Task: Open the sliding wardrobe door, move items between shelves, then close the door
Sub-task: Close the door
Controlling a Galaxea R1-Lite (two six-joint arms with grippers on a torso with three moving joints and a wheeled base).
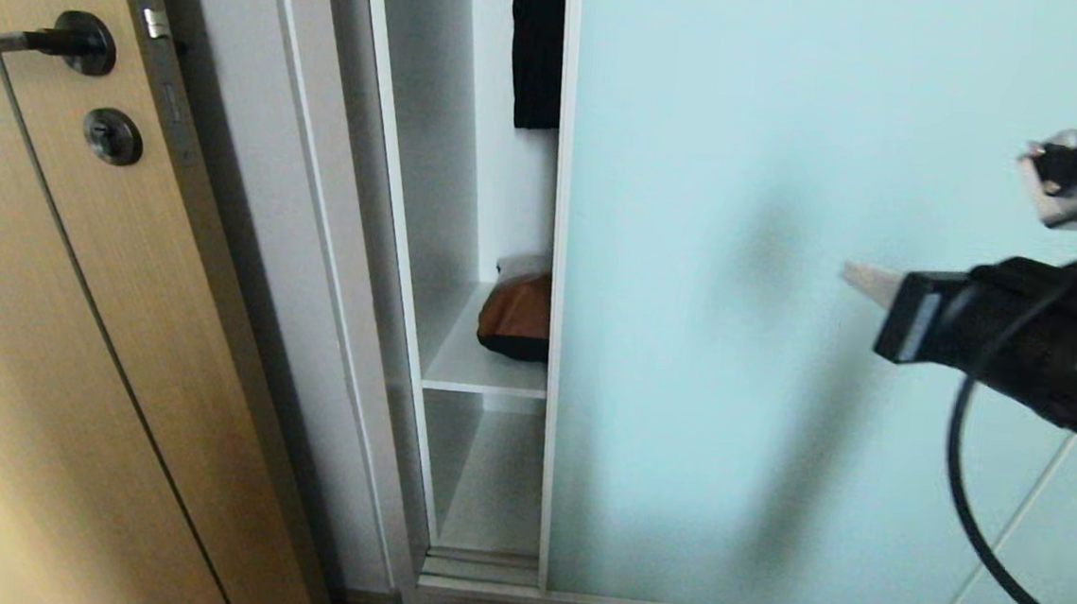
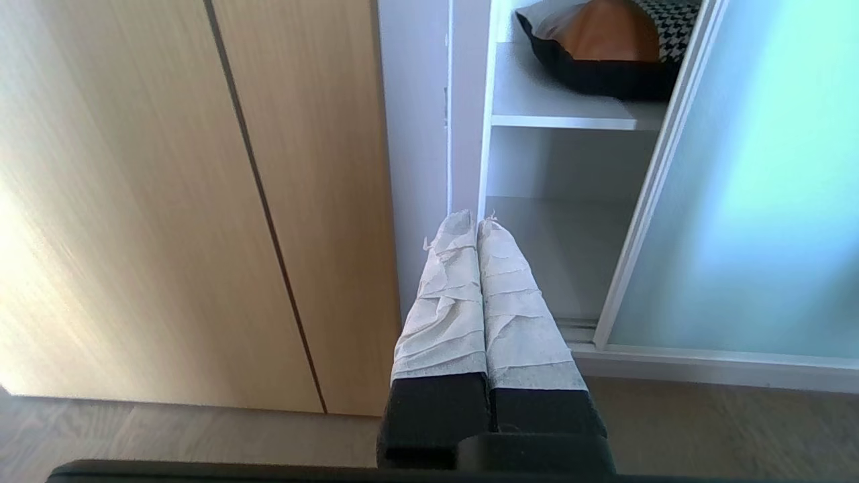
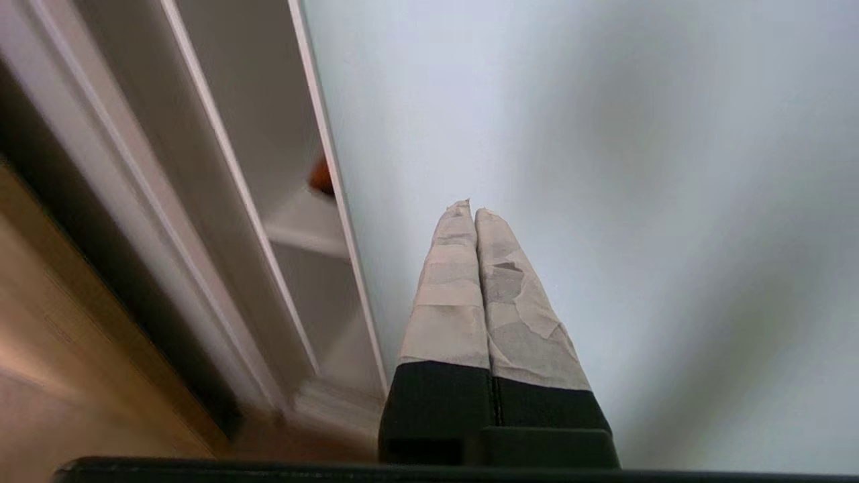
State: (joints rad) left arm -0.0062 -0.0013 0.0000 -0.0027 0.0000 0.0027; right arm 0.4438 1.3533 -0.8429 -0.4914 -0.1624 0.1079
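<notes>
With its fingers pressed together, the right pincer should hook the door edge and slide steadily, sparing the cushion.

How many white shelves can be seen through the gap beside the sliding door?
2: the upper shelf holds the cushion; the lower shelf sits near the floor, bare where visible. Others may be hidden behind the sliding wardrobe door.

— Where's the way in?
— Only a narrow gap between the wardrobe's side wall and the sliding door — the frosted panel covers the rest.
— And inside?
— A cushion fills the upper shelf (the lower shelf lies bare); a black garment hangs above.
</notes>
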